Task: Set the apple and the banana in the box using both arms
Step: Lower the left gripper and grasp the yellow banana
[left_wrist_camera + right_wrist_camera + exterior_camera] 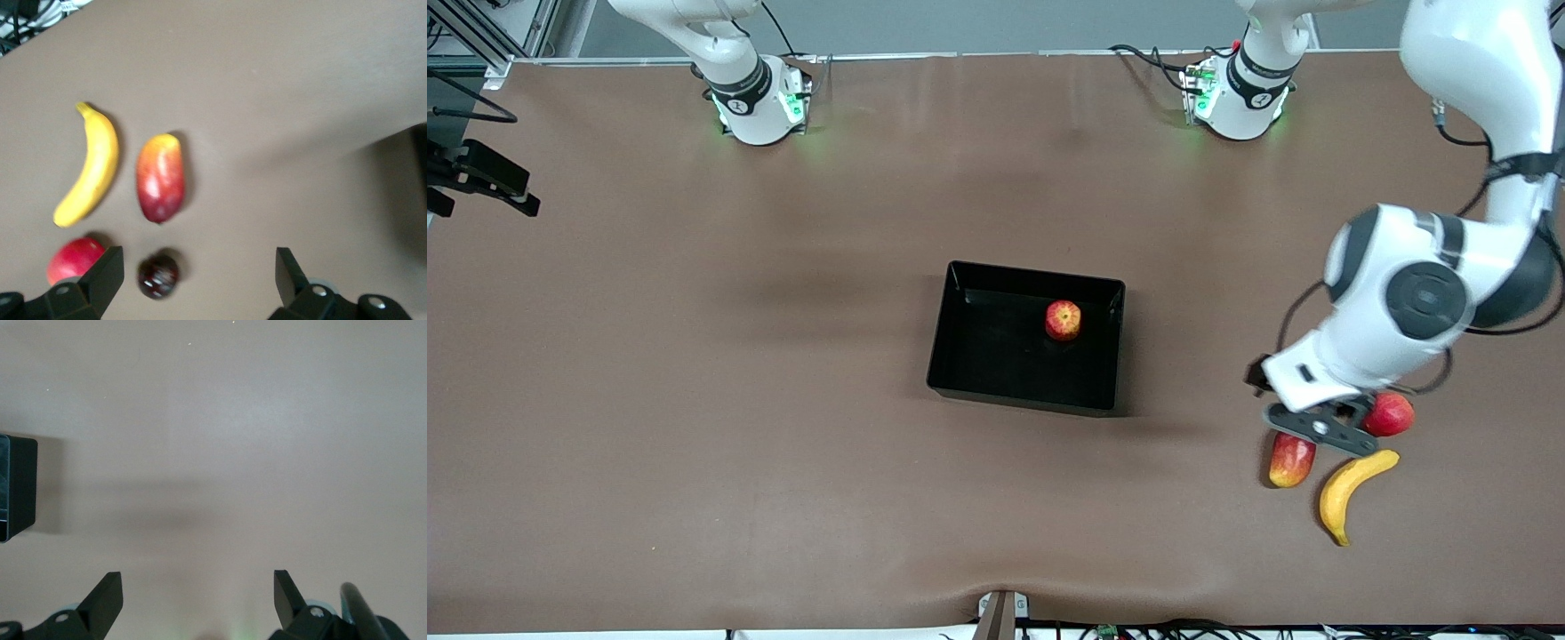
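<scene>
- Apple: lay in box, already delivered.
- Left gripper: fingers apart, empty, hovered over fruit cluster; banana just beside, likely target.
- Right gripper: fingers apart, empty, waited above bare table.

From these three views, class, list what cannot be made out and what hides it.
- Front view: the left gripper covers a small dark round fruit.
- Front view: the round red fruit is partly under that gripper.
- Right wrist view: the box is cut by the edge.
- Front view: right gripper partly out of frame.
</scene>
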